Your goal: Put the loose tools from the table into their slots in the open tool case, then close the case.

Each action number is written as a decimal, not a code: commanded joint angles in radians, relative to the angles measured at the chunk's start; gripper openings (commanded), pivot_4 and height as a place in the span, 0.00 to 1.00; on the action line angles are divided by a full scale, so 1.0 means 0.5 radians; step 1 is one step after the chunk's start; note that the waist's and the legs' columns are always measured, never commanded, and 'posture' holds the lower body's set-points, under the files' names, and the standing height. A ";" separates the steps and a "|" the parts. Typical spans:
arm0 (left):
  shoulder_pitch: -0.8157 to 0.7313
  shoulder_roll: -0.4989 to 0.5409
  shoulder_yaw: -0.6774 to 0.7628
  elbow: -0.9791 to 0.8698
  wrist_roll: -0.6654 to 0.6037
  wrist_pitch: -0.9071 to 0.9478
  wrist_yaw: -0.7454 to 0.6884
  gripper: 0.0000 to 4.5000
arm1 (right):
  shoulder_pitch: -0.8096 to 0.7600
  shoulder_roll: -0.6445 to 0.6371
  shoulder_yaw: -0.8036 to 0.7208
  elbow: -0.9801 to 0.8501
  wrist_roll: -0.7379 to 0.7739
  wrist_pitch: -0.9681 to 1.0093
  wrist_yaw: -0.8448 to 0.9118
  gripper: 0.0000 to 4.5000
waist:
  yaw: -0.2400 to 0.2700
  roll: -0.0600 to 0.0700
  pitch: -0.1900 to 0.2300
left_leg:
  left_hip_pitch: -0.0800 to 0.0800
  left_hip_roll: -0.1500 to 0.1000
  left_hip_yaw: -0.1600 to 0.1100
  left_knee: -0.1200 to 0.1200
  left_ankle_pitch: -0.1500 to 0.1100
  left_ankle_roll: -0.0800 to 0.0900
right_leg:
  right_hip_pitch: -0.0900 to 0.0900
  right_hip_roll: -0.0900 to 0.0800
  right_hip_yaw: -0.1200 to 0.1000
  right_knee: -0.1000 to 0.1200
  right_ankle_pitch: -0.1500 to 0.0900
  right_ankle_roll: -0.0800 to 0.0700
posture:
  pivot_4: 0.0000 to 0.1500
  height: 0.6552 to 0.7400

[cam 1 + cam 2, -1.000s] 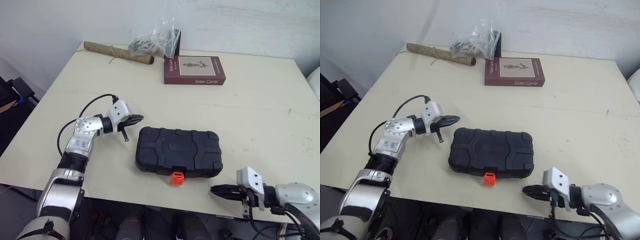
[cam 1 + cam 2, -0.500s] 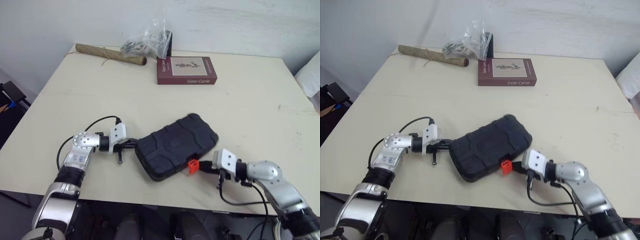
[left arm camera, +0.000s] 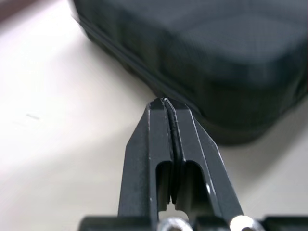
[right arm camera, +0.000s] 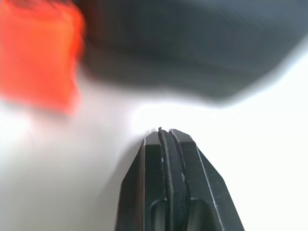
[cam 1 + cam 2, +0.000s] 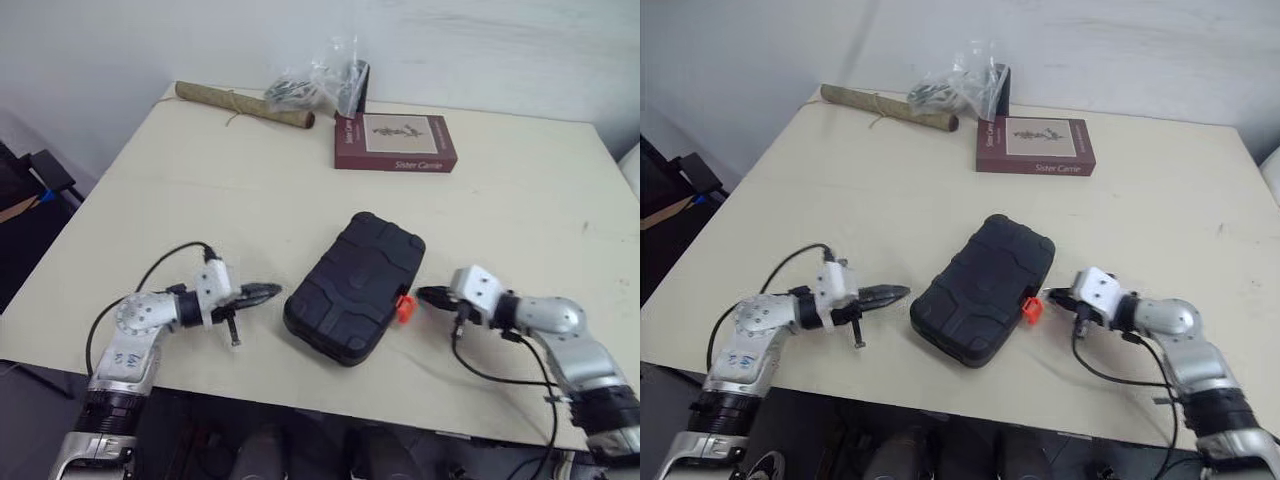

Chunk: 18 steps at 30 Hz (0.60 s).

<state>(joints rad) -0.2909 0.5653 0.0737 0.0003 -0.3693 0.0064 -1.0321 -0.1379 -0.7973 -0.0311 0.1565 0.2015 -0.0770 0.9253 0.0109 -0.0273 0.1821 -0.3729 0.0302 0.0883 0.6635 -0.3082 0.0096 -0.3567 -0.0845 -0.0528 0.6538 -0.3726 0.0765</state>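
The black tool case (image 5: pixel 356 284) lies shut on the cream table (image 5: pixel 250 190), turned at an angle, with its orange latch (image 5: pixel 404 307) on the right side. My left gripper (image 5: pixel 268 291) is shut and empty, its tip just left of the case's near corner (image 3: pixel 202 110). My right gripper (image 5: pixel 426 296) is also shut with nothing in it, its tip close beside the orange latch (image 4: pixel 38 53). No loose tools lie on the table.
A maroon book (image 5: pixel 394 142) lies at the back of the table. Behind it are a clear plastic bag (image 5: pixel 320 80) and a brown rolled stick (image 5: pixel 243 104) at the back left. The table's front edge runs just below both grippers.
The case has turned further counter-clockwise, its latch now facing right. The left gripper drew back a little from the case; the right gripper stays near the latch. The camera also shifted.
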 commanded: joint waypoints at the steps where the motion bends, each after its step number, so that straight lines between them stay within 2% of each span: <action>1: -0.273 -0.030 -0.091 -0.194 -0.173 0.200 -0.068 0.00 | 0.257 -0.004 -0.257 -0.514 0.312 0.195 -0.006 0.00 | 0.015 0.003 0.002 | -0.003 -0.001 0.000 0.000 0.000 0.001 | 0.000 0.000 0.000 -0.001 0.000 0.000 | 1.00 1.00; 5: -0.490 -0.089 -0.312 -0.116 -0.074 0.242 -0.176 0.00 | 0.428 0.017 -0.319 -1.004 0.510 0.485 -0.084 0.00 | -0.012 0.008 0.002 | -0.001 0.000 0.005 0.000 0.000 0.001 | 0.001 0.005 0.004 -0.002 0.001 0.003 | 1.00 1.00; 8: -0.726 -0.238 -0.554 0.175 0.114 0.098 -0.280 0.00 | 0.412 0.093 -0.302 -1.263 0.716 0.781 -0.242 0.00 | -0.029 0.007 0.002 | 0.001 0.002 0.006 -0.001 0.002 -0.003 | 0.001 0.009 0.005 -0.002 0.001 0.003 | 1.00 1.00; 11: -0.868 -0.326 -0.731 0.465 0.310 -0.173 -0.397 0.00 | 0.394 0.110 -0.248 -1.332 0.711 0.890 -0.273 0.00 | -0.029 0.007 0.002 | 0.001 0.004 0.006 -0.002 0.005 -0.007 | -0.001 0.012 0.006 -0.002 0.001 0.003 | 1.00 1.00; 14: -0.983 -0.444 -0.769 0.705 0.385 -0.235 -0.359 0.00 | 0.364 0.104 -0.163 -1.322 0.615 0.913 -0.272 0.00 | -0.026 0.007 0.002 | -0.001 0.004 0.007 -0.004 0.005 -0.007 | -0.004 0.013 0.007 -0.003 0.001 0.003 | 1.00 1.00; 18: -1.020 -0.487 -0.818 0.830 0.493 -0.244 -0.322 0.00 | 0.355 0.096 -0.103 -1.288 0.521 0.919 -0.285 0.00 | -0.023 0.007 0.002 | -0.005 0.004 0.007 -0.003 0.005 -0.006 | -0.008 0.012 0.007 -0.003 0.001 0.003 | 1.00 1.00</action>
<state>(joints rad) -0.7862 0.3322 -0.3161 0.3773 -0.1708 -0.1040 -1.2131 0.0454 -0.7392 -0.0897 -0.4763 0.4927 0.3805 0.7921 -0.0008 -0.0238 0.1832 -0.3755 0.0320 0.0916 0.6622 -0.3056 0.0069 -0.3607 -0.0787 -0.0495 0.6524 -0.3720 0.0779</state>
